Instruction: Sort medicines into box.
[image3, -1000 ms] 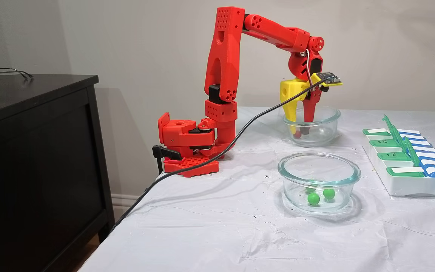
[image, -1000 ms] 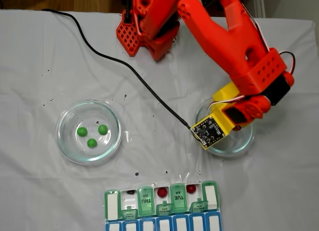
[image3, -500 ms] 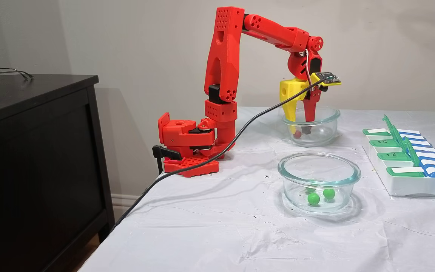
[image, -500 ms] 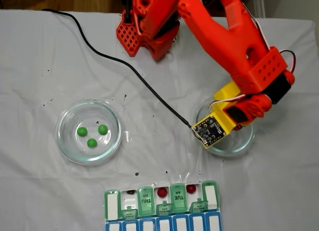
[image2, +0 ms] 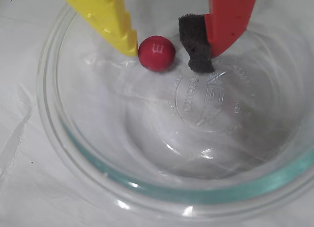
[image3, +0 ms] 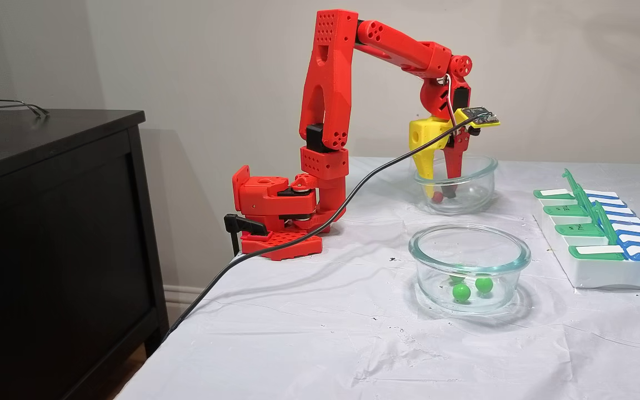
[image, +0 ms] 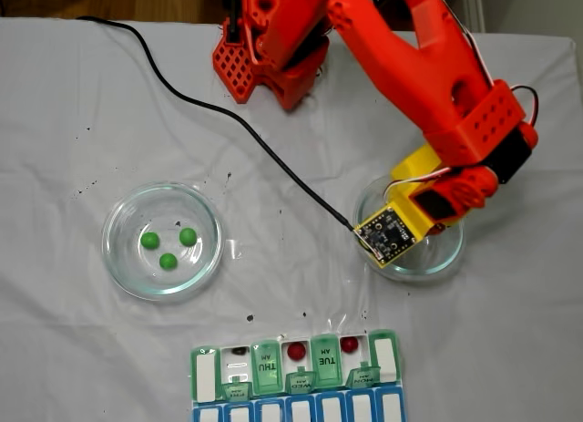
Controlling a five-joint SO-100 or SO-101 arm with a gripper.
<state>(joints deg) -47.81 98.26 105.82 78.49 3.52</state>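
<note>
My pincer (image2: 167, 49) reaches down into the glass bowl (image2: 147, 188), its jaws parted around the last red ball (image2: 156, 53) so they can close on it; the yellow tip touches it, the foam pad stands just off. The box (image: 296, 372) already holds two reds. Since a second ago, the bowl has shifted slightly.

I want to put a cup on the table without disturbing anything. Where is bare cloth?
Free: the cloth between the bowl of green balls and the red-ball bowl, below the cable; also left of the pill organizer. Crowded: around the arm base and the end effector inside the bowl.
</note>
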